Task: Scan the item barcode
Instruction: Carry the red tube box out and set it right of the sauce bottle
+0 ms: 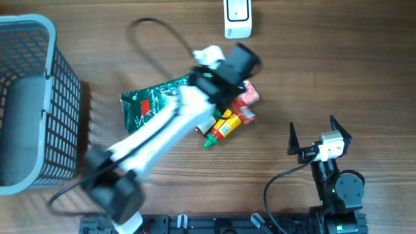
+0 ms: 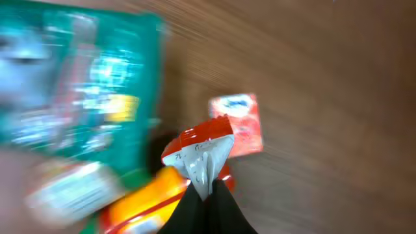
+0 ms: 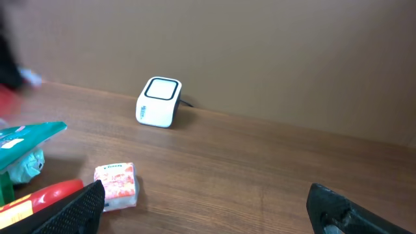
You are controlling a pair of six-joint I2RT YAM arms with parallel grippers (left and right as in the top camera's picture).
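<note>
Evidently the left jaws are closed on a small red-and-white sachet, pinching its crimped white end. The sachet hangs beside the green packet near the middle of the worktop. It looks light, limp and slick, so it will probably swing and fold. Gripping it by the flat seal seems safest and leaves the printed faces free for the scanner at the far edge. The right jaws stand wide open and empty near the front right corner.
</note>
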